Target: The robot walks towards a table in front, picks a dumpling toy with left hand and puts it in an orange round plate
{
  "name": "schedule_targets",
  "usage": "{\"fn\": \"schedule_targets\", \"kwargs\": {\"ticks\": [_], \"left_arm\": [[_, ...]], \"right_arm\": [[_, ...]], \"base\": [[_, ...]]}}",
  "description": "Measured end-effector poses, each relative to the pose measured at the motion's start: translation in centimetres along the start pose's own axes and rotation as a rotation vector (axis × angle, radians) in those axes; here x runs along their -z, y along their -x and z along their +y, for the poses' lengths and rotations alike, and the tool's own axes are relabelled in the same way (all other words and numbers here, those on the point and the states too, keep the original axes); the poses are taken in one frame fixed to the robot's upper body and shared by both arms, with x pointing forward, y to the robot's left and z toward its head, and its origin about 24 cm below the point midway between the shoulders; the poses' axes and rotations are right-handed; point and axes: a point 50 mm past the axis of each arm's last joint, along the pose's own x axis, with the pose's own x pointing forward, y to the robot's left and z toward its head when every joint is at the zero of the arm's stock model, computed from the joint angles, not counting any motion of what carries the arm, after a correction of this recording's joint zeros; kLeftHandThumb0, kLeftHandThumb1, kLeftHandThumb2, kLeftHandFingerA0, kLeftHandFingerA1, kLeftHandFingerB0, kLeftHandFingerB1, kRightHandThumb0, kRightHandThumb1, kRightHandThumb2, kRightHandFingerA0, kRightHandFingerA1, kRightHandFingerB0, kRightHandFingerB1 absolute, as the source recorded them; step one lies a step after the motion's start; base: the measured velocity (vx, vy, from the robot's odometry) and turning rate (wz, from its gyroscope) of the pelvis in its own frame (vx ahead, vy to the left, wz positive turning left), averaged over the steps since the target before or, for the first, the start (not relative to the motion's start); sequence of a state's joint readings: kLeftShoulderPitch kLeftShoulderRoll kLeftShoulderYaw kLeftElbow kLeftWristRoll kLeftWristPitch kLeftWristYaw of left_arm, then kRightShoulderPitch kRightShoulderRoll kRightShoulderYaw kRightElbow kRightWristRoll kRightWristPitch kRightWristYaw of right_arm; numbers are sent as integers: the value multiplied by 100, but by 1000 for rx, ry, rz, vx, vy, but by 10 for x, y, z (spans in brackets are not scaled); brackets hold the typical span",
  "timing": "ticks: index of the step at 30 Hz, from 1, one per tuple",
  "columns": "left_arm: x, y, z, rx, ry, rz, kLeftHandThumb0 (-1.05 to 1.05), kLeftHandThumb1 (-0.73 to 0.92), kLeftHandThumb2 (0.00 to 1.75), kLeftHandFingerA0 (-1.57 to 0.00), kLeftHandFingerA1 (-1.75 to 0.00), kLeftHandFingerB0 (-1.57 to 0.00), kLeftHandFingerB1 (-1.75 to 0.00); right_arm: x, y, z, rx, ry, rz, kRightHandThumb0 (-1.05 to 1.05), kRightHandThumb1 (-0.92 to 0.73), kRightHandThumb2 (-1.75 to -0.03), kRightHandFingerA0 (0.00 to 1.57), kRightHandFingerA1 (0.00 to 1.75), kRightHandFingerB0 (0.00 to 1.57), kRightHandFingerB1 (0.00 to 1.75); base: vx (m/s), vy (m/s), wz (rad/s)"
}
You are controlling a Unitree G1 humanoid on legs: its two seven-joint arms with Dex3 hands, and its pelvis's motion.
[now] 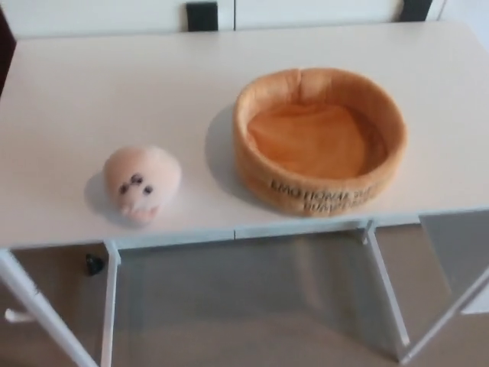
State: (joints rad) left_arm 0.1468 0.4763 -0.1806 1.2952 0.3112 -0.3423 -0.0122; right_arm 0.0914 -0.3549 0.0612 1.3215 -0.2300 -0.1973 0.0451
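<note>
The dumpling toy (141, 183) sits near the front edge of the white worktop (92, 84), left of the empty orange round plate (319, 140) and apart from it. Neither robot hand is visible, so their state cannot be judged. The left should descend squarely over the toy.

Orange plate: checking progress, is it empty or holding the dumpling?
Empty: the orange plate shows bare lining; the dumpling toy sits beside it.
</note>
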Motion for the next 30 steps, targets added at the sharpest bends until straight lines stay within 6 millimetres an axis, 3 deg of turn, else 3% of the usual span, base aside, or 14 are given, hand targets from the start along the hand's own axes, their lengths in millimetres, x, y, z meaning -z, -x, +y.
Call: {"fn": "schedule_targets", "kwargs": {"ticks": [4, 5, 6, 7, 8, 11, 12, 19, 20, 21, 23, 24, 30], "left_arm": [[-7, -2, 2, -6, -2, -22, -35, 64, 59, -60, -46, -42, -36], [-7, -2, 2, -5, -1, -22, -40, 55, 79, -59, -61, -36, -47], [-6, -2, 2, -4, -1, -21, -40, 55, 79, -59, -61, -36, -47], [-6, -2, 2, -3, -1, -20, -34, 64, 59, -62, -48, -43, -36], [-5, -2, 1, -1, -2, -18, -43, 54, 82, -54, -58, -36, -48], [-3, -1, -1, 5, -7, -14, -42, 54, 81, -54, -58, -36, -48], [-3, -1, -1, 5, -8, -14, -31, 67, 60, -61, -49, -42, -36], [-8, -2, 7, -13, -6, -26, -34, 67, 60, -59, -46, -40, -35], [-7, -2, 6, -10, -10, -26, -44, 54, 81, -53, -57, -34, -47], [-7, -2, 6, -7, -14, -26, -32, 67, 59, -60, -48, -41, -35], [-7, -2, 5, -6, -14, -27, -32, 65, 60, -61, -50, -41, -36], [-7, -2, 5, -6, -14, -27, -42, 52, 78, -54, -58, -34, -46], [-7, -2, 5, 3, -5, -24, -42, 50, 77, -61, -63, -34, -47]], "right_arm": [[-3, 0, -6, 16, 1, -8, -32, -63, -59, 68, 43, 51, 37], [-4, -1, -6, 17, 2, -13, -32, -63, -59, 68, 43, 51, 37], [-4, -1, -6, 17, 2, -13, -32, -63, -59, 68, 43, 51, 37], [-4, -1, -6, 17, 1, -14, -32, -62, -59, 69, 43, 51, 37], [-4, -1, -6, 17, 0, -12, -32, -62, -59, 70, 44, 51, 37], [-1, 0, -5, 13, -1, 1, -31, -62, -59, 69, 43, 51, 37], [1, 0, -4, 11, -1, 7, -31, -63, -58, 70, 46, 52, 37], [-1, 0, -1, 5, -5, 3, -32, -64, -60, 69, 44, 53, 37], [0, 0, -1, 4, -5, 4, -31, -63, -60, 71, 45, 53, 38], [2, 0, 0, 3, -5, 8, -31, -63, -60, 69, 43, 52, 37], [3, 1, 0, 2, -5, 11, -30, -62, -59, 70, 43, 52, 37], [3, 1, 0, 2, -5, 12, -31, -63, -60, 71, 48, 52, 37], [4, 1, 2, 2, -21, 14, -29, -62, -59, 70, 44, 52, 37]], "base": [[426, 4, 19], [202, -43, 2], [212, -29, -12], [210, -23, -14], [207, -13, -20], [216, 2, -17], [266, 140, -15], [231, 191, 4], [100, 70, 10], [99, 47, 11], [72, 6, 8], [90, -40, 8], [42, -102, 0]]}}
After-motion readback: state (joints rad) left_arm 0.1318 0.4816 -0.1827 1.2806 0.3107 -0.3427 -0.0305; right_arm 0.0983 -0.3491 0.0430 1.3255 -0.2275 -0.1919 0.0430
